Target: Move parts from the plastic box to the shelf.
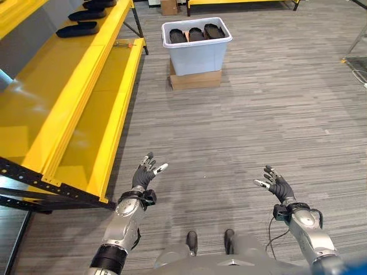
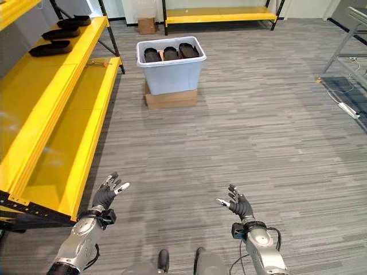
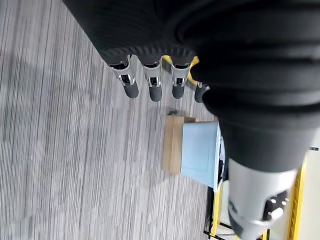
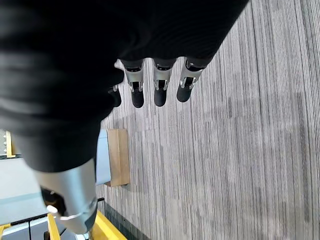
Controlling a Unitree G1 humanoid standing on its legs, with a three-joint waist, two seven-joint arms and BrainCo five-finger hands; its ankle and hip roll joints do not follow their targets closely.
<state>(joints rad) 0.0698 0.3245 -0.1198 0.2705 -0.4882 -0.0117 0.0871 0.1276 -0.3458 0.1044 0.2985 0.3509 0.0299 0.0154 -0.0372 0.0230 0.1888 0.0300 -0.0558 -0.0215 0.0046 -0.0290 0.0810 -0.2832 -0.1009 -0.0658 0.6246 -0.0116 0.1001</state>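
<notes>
Left hand (image 1: 144,173) and right hand (image 1: 276,184) are hovering well above the grey floor (image 1: 258,114), fingers spread wide, holding nothing. Plastic box (image 1: 196,48) is sitting well ahead of both, on a flat cardboard box (image 1: 195,79), just beside the end of the yellow shelf (image 1: 69,103). Black parts (image 1: 196,34) are lying side by side inside the plastic box. More black parts (image 2: 51,49) are resting on the shelf's upper level.

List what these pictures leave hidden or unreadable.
- Plastic box contents: only the black parts' tops show; the box walls hide anything beneath.
- Cardboard base: mostly covered by the box.
- Shelf: cut off by the left edge in the eye views.
</notes>
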